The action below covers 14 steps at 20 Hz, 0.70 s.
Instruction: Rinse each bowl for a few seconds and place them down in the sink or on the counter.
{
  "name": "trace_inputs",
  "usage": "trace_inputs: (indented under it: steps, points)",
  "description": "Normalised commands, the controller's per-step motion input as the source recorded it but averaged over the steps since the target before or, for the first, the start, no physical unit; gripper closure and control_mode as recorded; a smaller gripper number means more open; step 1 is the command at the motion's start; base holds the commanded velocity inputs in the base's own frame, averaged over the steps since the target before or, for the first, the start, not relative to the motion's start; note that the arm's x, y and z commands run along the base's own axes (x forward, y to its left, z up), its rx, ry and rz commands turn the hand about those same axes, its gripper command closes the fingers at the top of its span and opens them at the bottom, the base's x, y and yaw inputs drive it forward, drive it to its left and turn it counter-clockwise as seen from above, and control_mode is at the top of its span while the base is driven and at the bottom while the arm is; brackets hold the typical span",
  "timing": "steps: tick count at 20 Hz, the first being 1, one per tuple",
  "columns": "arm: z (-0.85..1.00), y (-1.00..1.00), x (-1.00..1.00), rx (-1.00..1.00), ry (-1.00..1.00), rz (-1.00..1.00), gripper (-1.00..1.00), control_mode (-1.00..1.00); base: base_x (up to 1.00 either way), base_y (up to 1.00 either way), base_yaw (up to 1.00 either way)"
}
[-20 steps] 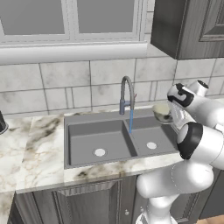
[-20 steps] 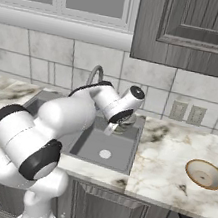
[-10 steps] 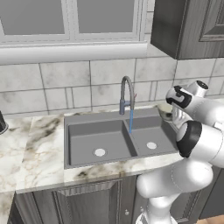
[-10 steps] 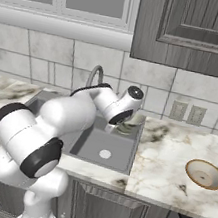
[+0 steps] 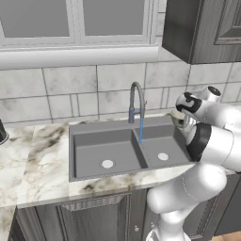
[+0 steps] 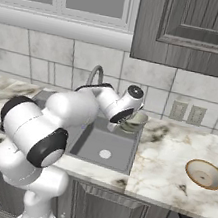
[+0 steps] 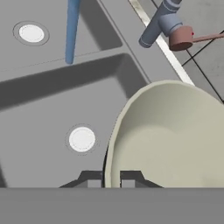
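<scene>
At the left, the sink is seen with water running from the faucet as a thin blue stream onto the divider between the basins. Neither basin is seen to hold a bowl, and no bowl is seen set down beside the sink on the left stretch of counter.

Toward the middle, one bowl is held by the gripper over the right basin's far edge, well to the side of the stream rather than under it. Its rinse is therefore judged either finished or not begun; which of the two cannot be told. It has not been put down.

At the right, a second bowl is left lying on the counter, well apart from the sink, apparently untouched. So most of the task is judged to remain.

In the hand view, the held bowl's rim is pinched between the two fingers, which are pressed nearly together on it; the bowl's hollow spreads up and to the right of them.
</scene>
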Motion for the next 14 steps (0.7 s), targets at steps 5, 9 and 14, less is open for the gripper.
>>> trace_inputs:
  steps: [5, 9, 14]
  points:
    - [0.00, -0.17, 0.18, 0.00, 0.00, 0.00, 1.00, -1.00, 0.00, 0.00, 0.00]
    - [0.00, -0.09, 0.25, 0.00, 0.00, 0.00, 1.00, -1.00, 0.00, 0.00, 0.00]
    - [0.00, -0.11, 0.28, 0.00, 0.00, 0.00, 1.00, -1.00, 0.00, 0.00, 0.00]
